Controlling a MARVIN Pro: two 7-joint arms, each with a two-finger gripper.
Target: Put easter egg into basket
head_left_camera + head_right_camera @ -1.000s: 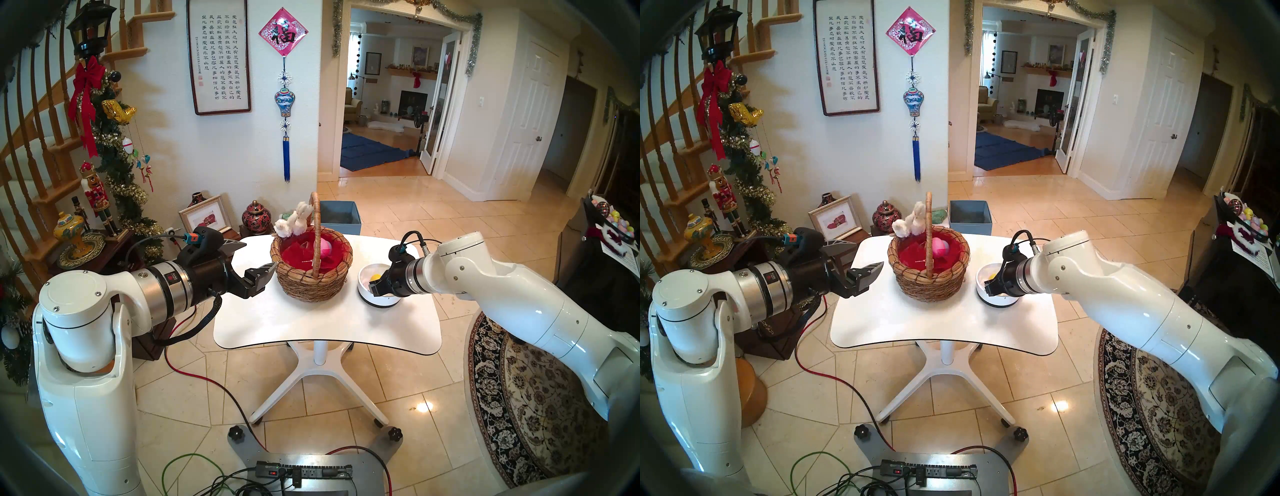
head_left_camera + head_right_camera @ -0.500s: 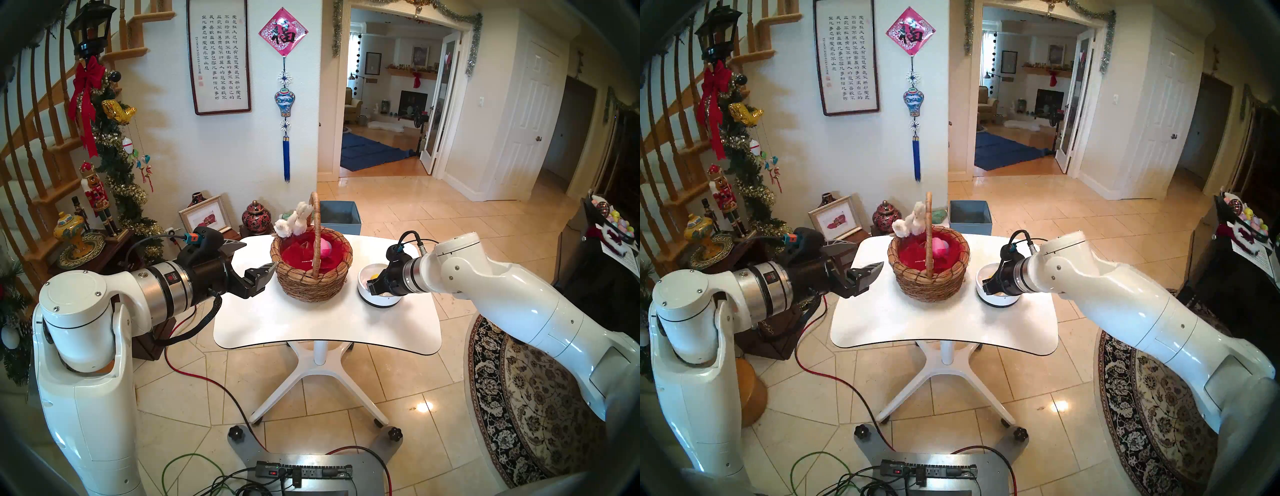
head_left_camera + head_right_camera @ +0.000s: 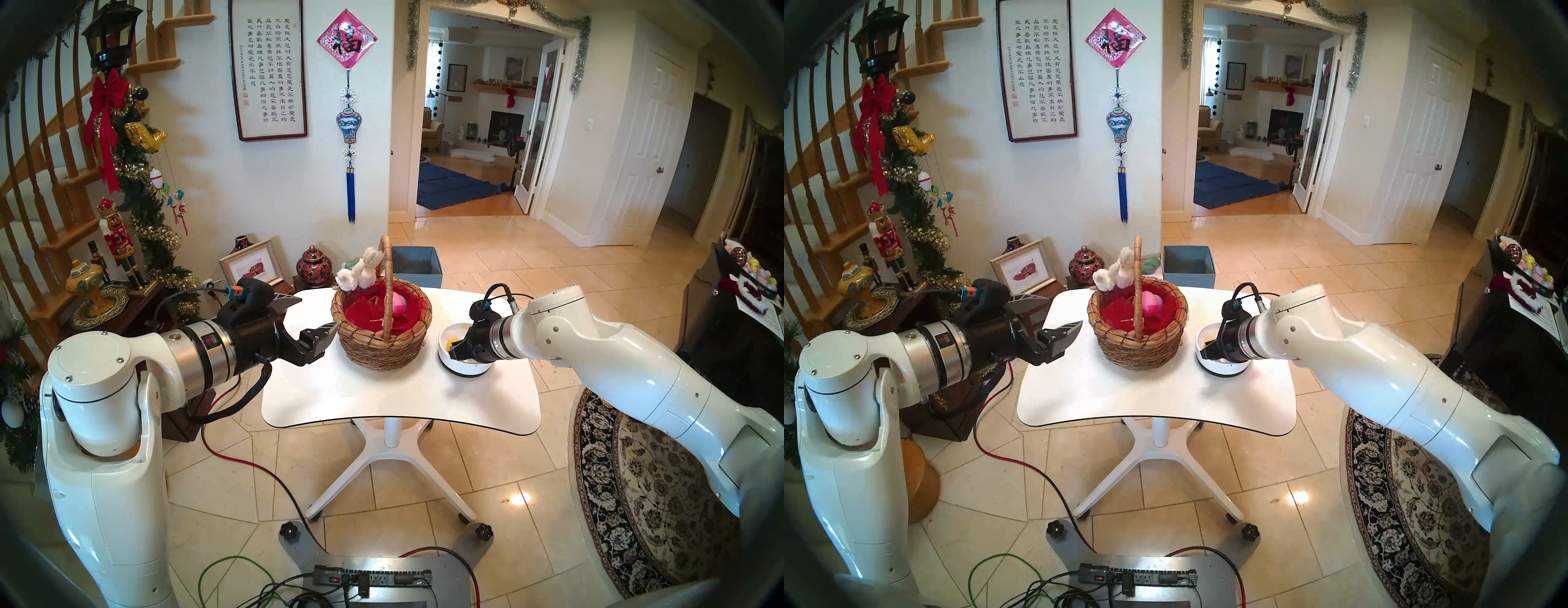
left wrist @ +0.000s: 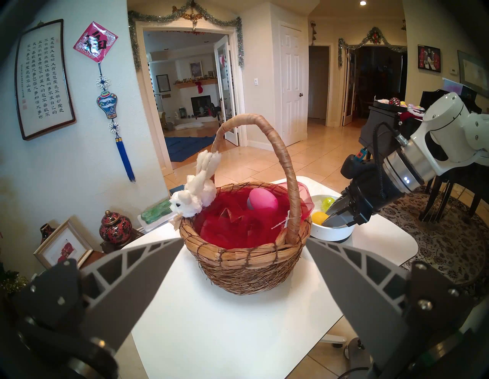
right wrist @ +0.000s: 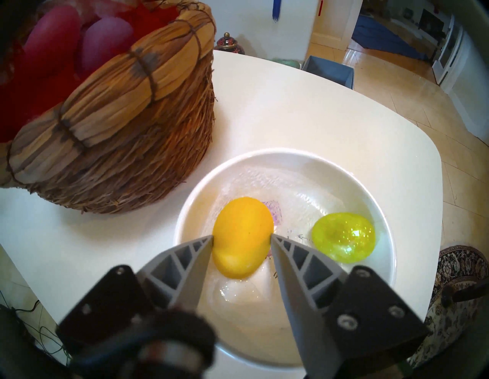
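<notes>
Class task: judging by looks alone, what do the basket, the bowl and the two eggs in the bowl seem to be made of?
Basket: woven straw or wicker, matte, fibres and bindings visible. Bowl: glossy white, probably ceramic or plastic. Yellow egg: opaque, smooth, likely plastic. Green egg: translucent with glitter specks, likely plastic.

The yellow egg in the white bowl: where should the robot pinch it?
Across its narrow middle, from above. The yellow egg lies on its side in the white bowl, and the right gripper already straddles it there, clear of the green glitter egg.
</notes>
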